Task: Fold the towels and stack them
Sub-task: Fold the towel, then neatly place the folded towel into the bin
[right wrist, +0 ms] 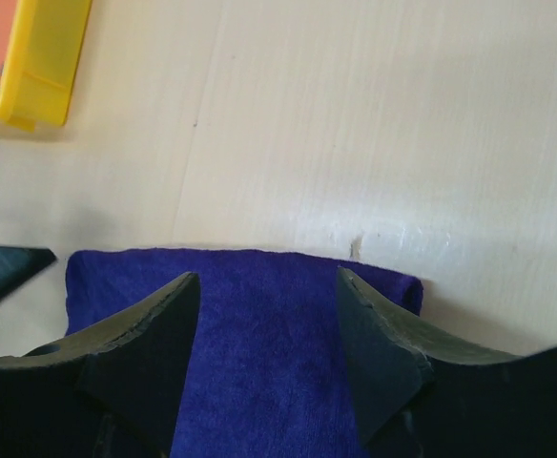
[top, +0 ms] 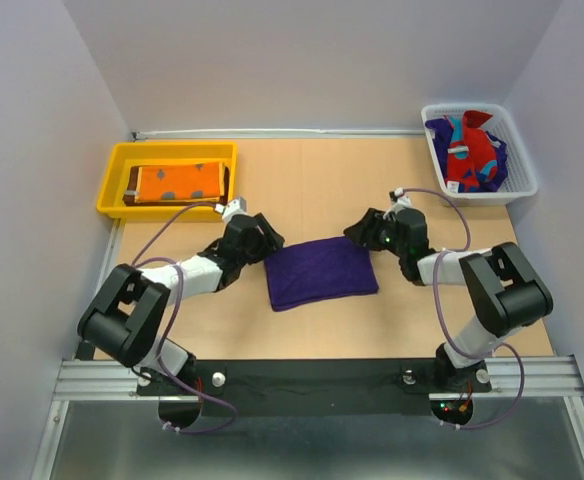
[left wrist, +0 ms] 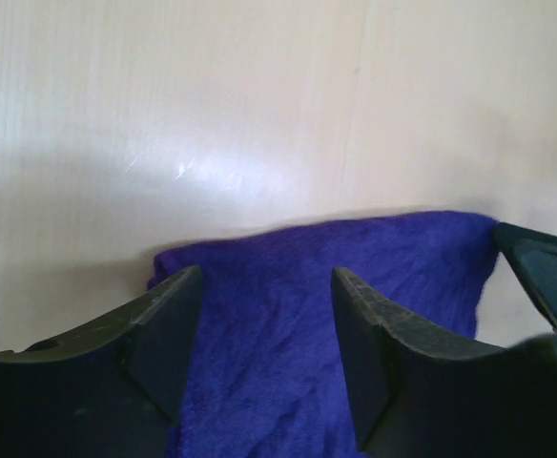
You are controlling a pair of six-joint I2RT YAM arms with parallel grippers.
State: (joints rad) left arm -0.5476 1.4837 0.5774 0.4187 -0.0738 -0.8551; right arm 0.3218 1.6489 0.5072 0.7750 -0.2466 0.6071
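Purple towel lies folded flat mid-surface, between the two arms. Left end effector and right end effector both have fingers apart, poised at its opposite ends and gripping nothing. Orange towel sits folded in yellow tray, on top of a dark brown towel. Red-and-teal towel is crumpled in white basket. Judged about halfway: purple not yet stacked, basket lot not yet folded

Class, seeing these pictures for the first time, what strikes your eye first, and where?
A folded purple towel lies mid-table, with the left claw and right claw open at its two ends. A bright yellow tray at the far left holds an orange towel; a white basket at the far right holds crumpled red and purple cloths.
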